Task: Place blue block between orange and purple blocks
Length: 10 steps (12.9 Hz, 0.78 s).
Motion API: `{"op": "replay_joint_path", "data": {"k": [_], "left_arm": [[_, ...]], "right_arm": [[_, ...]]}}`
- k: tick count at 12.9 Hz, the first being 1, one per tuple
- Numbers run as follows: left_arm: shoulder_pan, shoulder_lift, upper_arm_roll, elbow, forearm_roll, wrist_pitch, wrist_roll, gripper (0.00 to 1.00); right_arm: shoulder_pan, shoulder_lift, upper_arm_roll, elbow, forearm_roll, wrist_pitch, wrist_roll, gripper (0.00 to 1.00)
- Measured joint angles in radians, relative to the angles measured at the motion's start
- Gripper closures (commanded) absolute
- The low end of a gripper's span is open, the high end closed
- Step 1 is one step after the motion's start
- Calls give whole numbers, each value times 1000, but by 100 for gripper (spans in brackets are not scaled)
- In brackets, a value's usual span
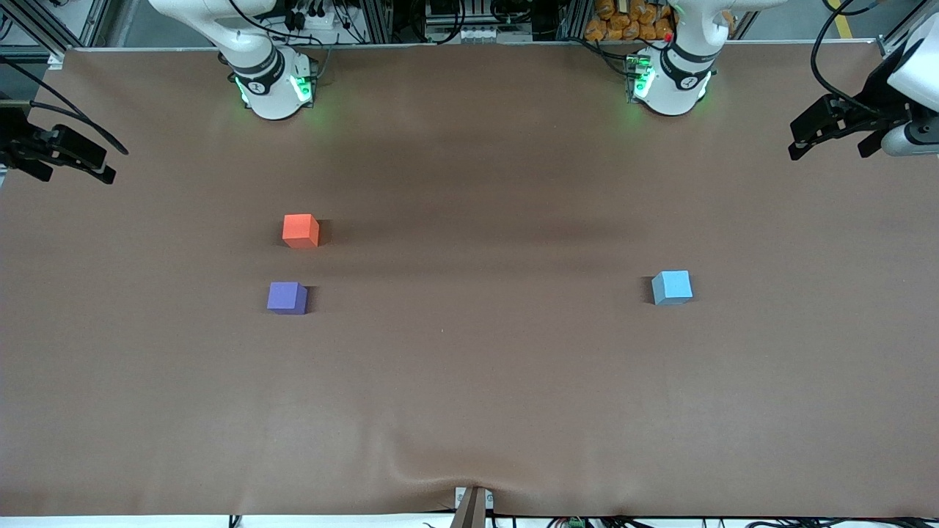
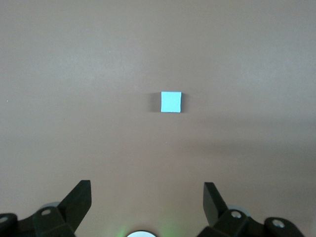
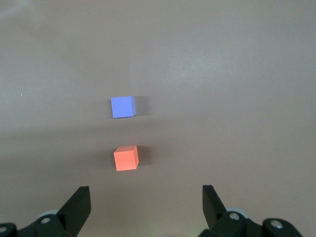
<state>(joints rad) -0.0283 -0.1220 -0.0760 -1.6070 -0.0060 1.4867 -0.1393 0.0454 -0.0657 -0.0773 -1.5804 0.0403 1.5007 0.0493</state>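
The light blue block [image 1: 672,287] sits on the brown table toward the left arm's end; it also shows in the left wrist view [image 2: 171,102]. The orange block [image 1: 301,230] and the purple block [image 1: 287,298] sit toward the right arm's end, the purple one nearer the front camera, with a gap of about one block between them. Both show in the right wrist view, orange [image 3: 126,158] and purple [image 3: 122,106]. My left gripper [image 1: 830,149] [image 2: 147,197] is open and empty, high over its end of the table. My right gripper [image 1: 70,160] [image 3: 146,197] is open and empty, high over the other end.
The brown cloth [image 1: 469,367] covers the whole table and has a wrinkle at its near edge [image 1: 433,477]. A small clamp [image 1: 472,506] sits at that edge. The arm bases [image 1: 273,84] [image 1: 671,81] stand along the edge farthest from the front camera, with cables and equipment past them.
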Motion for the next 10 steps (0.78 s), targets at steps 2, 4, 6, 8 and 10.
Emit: {"op": "replay_joint_path", "data": {"k": [2, 4, 6, 8, 10], "left_arm": [[-3, 7, -1, 9, 1, -18, 1, 0], [-9, 22, -3, 24, 7, -24, 1, 0], [-15, 32, -5, 28, 19, -30, 18, 0], [-19, 37, -6, 28, 19, -37, 31, 0], [-20, 40, -8, 28, 19, -40, 35, 0]], "right_arm": [[0, 1, 0, 0, 0, 0, -3, 0], [0, 4, 2, 0, -3, 0, -8, 0], [0, 6, 10, 0, -20, 0, -15, 0], [0, 7, 18, 0, -27, 0, -23, 0], [0, 7, 20, 0, -27, 0, -32, 0]]}}
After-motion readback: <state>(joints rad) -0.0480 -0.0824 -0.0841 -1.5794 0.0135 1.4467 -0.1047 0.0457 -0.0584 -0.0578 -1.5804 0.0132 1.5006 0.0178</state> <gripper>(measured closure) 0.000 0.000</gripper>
